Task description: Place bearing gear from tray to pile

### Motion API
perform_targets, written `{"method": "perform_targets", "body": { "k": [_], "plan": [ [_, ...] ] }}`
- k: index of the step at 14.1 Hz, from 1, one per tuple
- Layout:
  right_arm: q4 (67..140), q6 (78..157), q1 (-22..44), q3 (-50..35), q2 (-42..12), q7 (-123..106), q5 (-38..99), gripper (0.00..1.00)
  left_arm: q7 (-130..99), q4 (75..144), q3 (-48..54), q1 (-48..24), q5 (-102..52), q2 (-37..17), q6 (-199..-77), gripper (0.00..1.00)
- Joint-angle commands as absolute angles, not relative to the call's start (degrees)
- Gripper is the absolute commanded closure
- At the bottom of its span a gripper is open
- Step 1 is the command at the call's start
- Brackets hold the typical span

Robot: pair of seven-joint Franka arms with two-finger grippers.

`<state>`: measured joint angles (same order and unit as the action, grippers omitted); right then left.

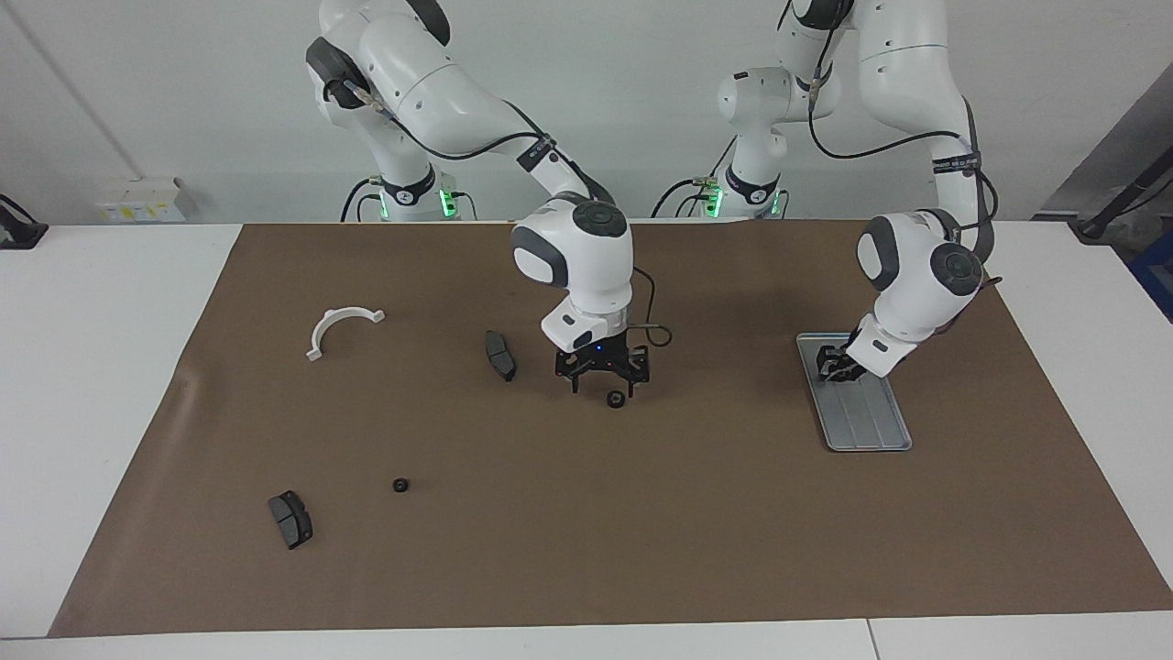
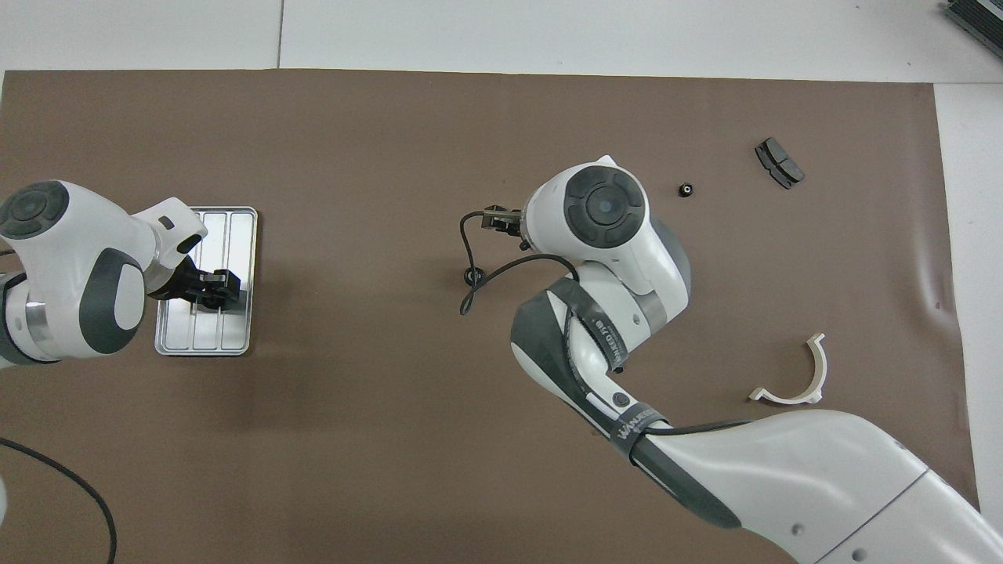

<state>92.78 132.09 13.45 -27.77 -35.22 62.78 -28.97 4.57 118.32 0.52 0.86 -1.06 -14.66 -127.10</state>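
tray (image 1: 861, 426) – silver-grey, ribbed | mat (image 1: 641, 532) – brown | bracket (image 1: 341, 327) – white | 2 pads (image 1: 500, 355) – dark grey

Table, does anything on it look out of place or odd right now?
One small black gear lies alone mid-mat under the right hand, apart from the tray and the scattered brake pads.

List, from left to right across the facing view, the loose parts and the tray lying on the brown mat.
Brake pad → white half-ring bracket → small bearing gear → second brake pad → bearing gear → tray.
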Motion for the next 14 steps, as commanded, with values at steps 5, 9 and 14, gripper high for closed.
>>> {"method": "perform_targets", "body": {
  "k": [5,9,14],
  "plan": [
    [92.02,133.94,13.18,-28.83,-37.35,63.54,-33.05,0.07,5.01,119.62,0.09,0.44,-1.23,-13.45,-128.23,0.96],
    [92.29,135.35,13.27,-28.83,-38.49,63.63,-34.71,0.23,4.92,115.76,0.09,0.44,-1.23,-13.89,-127.27,1.00],
    [92.64,135.70,13.36,-28.92,-38.50,63.54,-34.80,0.37,4.75,110.58,0.09,0.44,-1.49,-14.33,-124.37,1.00]
  ]
}}
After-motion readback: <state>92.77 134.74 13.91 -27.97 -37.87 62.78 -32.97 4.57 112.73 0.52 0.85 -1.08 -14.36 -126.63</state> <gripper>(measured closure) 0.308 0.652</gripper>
